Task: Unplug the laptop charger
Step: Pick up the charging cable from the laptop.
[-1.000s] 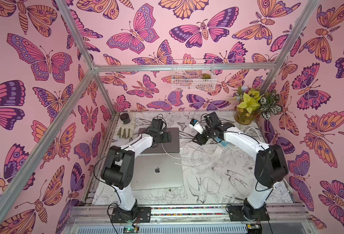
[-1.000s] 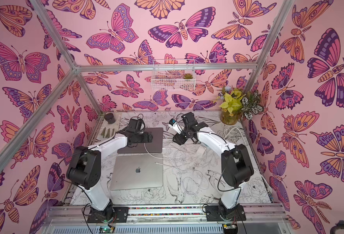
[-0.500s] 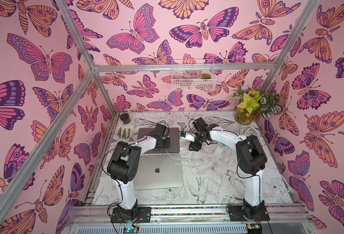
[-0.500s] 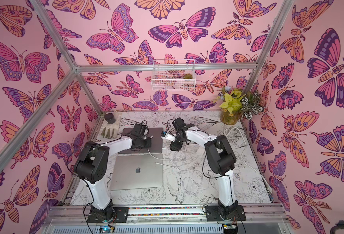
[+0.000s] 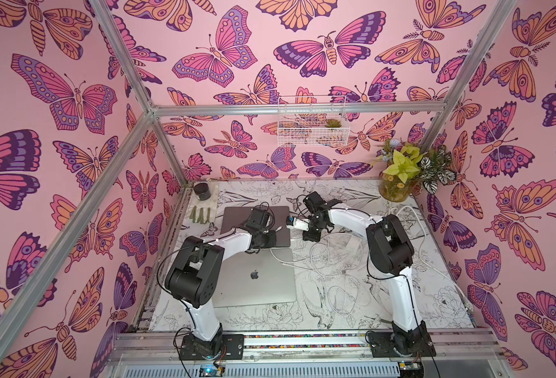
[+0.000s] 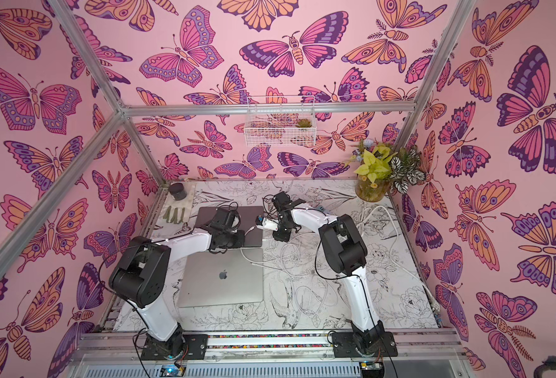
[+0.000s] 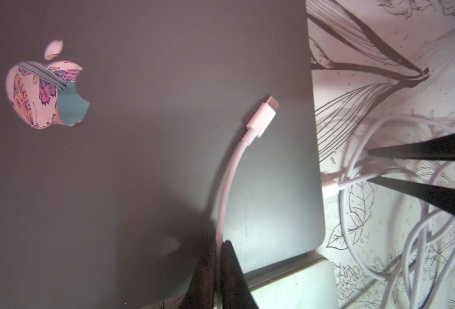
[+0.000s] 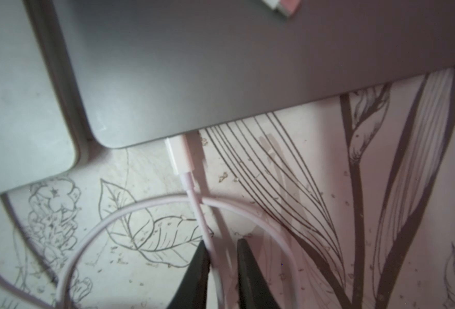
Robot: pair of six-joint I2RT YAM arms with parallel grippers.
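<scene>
1. Shifted inward since a second ago, in both top views: right arm (image 5: 388,252), elbow nearer the middle of the table (image 5: 433,294). Left arm (image 5: 234,238) stretched over dark laptop (image 5: 234,219), silver laptop (image 5: 260,288) just beside.
2. Left wrist: left gripper (image 7: 217,248) pinched shut on loose cable (image 7: 226,184), free plug (image 7: 262,117) lying on dark laptop lid.
3. Right wrist: right gripper (image 8: 221,243) closing on charger cable (image 8: 198,211) near charger plug (image 8: 179,155); plug seated in dark laptop edge, near the corner beside silver laptop.
</scene>
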